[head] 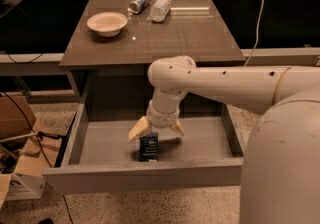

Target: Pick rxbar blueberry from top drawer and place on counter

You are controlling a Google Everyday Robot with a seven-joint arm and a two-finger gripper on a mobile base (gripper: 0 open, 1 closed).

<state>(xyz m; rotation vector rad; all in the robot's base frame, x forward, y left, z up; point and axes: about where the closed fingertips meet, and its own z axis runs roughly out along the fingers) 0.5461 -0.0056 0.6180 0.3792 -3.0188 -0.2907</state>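
The rxbar blueberry [149, 147], a small dark wrapper with pale print, lies on the flat grey bottom of the open top drawer [200, 140], near its front middle. My gripper [157, 129] hangs inside the drawer just above the bar's far end. It is open, with one yellowish fingertip [137, 129] to the left and the other to the right of the bar. It holds nothing. The glossy grey-brown counter [170, 38] lies behind and above the drawer.
On the counter stand a pale bowl [107, 22] at the left, a silver-blue can [139, 2] and a clear plastic bottle [161, 7] lying at the back. Cardboard boxes [15, 138] and cables sit on the floor to the left. The drawer's front panel [145, 174] runs below the bar.
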